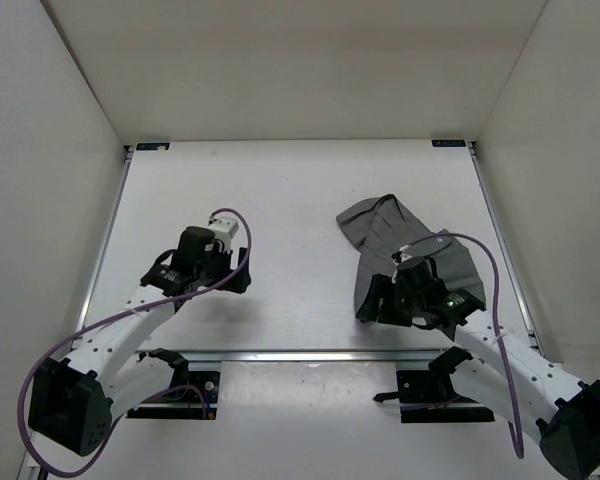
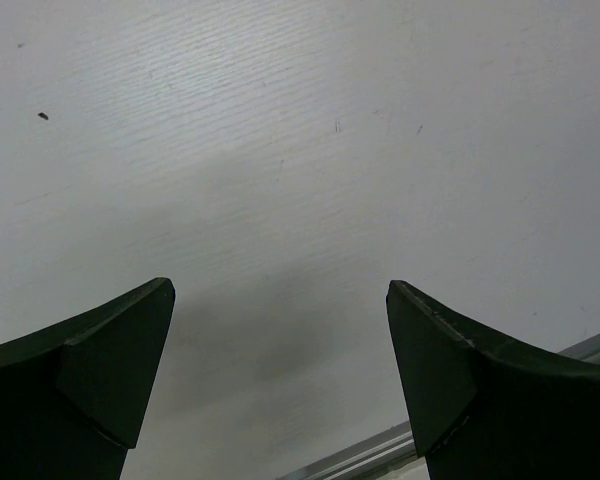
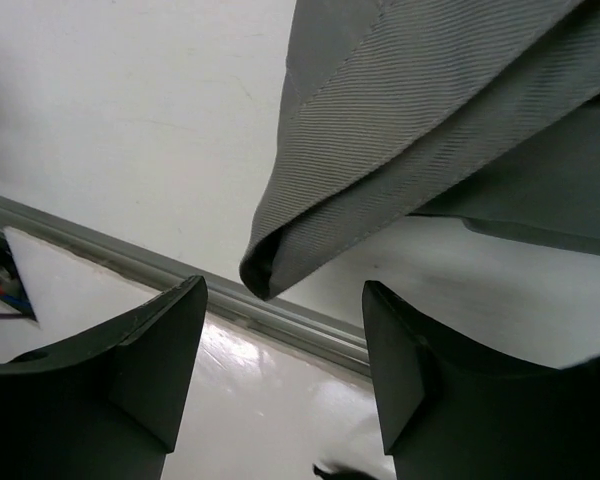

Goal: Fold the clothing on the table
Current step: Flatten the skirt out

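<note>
Closing now, the right fingers (image 3: 130, 370), half-open and empty, might catch only one layer of the grey garment (image 3: 410, 130); left fingers (image 2: 90, 370) gape empty.

We see the grey clothing (image 1: 390, 235) lying bunched and folded over on the right side of our white table (image 1: 280, 190), near its near edge.

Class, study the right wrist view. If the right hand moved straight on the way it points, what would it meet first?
Probably the folded corner of the grey clothing, lying just ahead of the open right hand near the edge of the table; depth is unclear.
</note>
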Controlling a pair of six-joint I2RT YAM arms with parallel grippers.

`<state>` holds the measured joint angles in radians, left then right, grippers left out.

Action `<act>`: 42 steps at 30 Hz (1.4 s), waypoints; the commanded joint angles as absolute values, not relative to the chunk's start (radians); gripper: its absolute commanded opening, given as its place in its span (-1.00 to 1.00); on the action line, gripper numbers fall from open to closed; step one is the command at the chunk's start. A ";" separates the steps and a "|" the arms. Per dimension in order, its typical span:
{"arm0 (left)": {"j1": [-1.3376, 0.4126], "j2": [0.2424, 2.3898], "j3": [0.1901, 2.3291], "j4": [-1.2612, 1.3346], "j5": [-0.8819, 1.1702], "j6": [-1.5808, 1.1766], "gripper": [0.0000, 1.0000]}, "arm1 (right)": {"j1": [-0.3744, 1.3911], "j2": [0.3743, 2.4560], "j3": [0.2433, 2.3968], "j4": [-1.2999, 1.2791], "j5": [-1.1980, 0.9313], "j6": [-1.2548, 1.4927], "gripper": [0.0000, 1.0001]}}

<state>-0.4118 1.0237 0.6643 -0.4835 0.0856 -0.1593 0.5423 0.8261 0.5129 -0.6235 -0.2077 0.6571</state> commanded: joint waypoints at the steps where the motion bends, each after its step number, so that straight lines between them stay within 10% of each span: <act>1: -0.400 0.959 0.637 -0.480 0.055 -0.126 0.97 | 0.597 0.773 0.451 -0.432 -0.189 0.822 0.23; 12: -0.371 0.930 0.604 -0.442 0.104 -0.161 0.72 | 0.678 0.995 0.497 -0.308 -0.002 0.775 0.08; 15: -0.364 0.911 0.589 -0.420 0.107 -0.178 0.06 | 0.649 1.057 0.549 -0.287 0.008 0.701 -0.99; 20: -0.354 0.922 0.606 -0.374 0.117 -0.204 -0.56 | 0.724 1.213 0.735 -0.246 -0.159 0.458 -1.00; 31: -0.397 1.090 0.745 -0.321 0.147 -0.221 -0.53 | 0.897 1.236 0.826 -0.535 -0.513 0.374 -1.00; 36: -0.456 1.190 0.810 -0.151 0.236 -0.213 0.20 | 0.617 0.993 0.729 -0.783 -0.531 0.381 -1.00; 42: -0.538 1.451 0.949 0.032 0.391 -0.215 0.36 | 0.319 0.933 0.742 -0.992 -0.511 0.241 -0.99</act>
<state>-0.5053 1.3708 0.8764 -0.1001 0.2859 -0.2127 0.3817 0.9382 0.7258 -0.8467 -0.5018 0.3183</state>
